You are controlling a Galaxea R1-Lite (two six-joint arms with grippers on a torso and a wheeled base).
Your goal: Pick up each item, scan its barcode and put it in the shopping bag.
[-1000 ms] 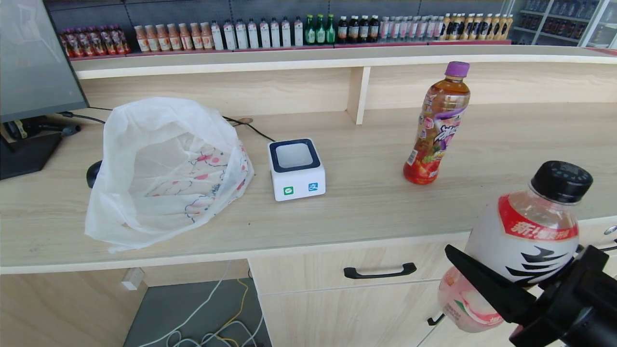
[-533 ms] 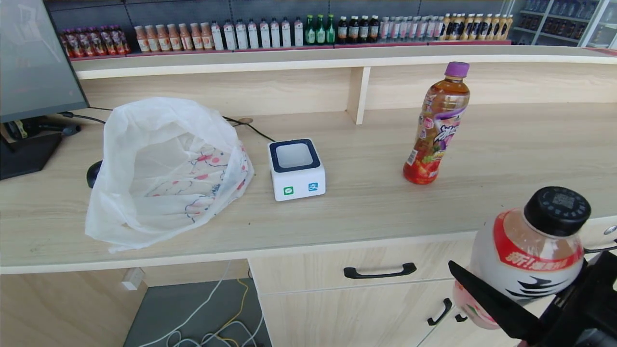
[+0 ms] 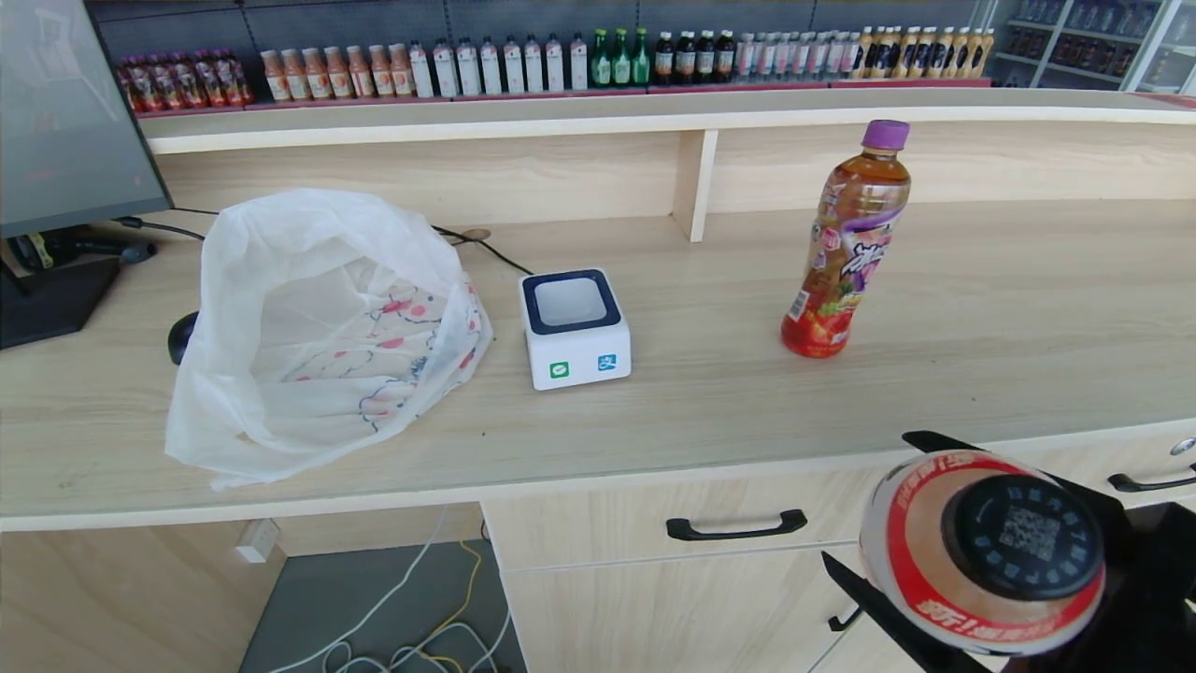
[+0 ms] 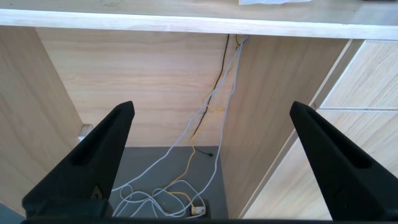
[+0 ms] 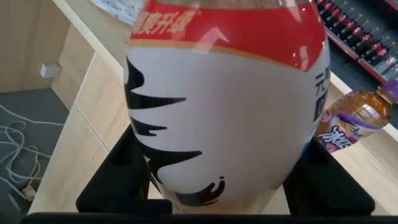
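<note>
Wooden tabletop (image 3: 710, 402) carries the bag (image 3: 318, 327), the scanner (image 3: 573, 327) and a tea bottle (image 3: 846, 243), each apart. The right tool (image 3: 874, 505) pinches a white bottle (image 3: 972, 551) off the front edge. The left tool (image 4: 211, 112) hangs spread below. Scanning seems in hand: next, bring the white bottle's barcode over the scanner window.

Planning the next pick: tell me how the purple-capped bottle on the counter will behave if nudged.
The purple-capped bottle stands tall and narrow on the counter, so a high nudge would probably tip it. It looks nearly full, so likely heavy. Being round, it may roll once down.
</note>
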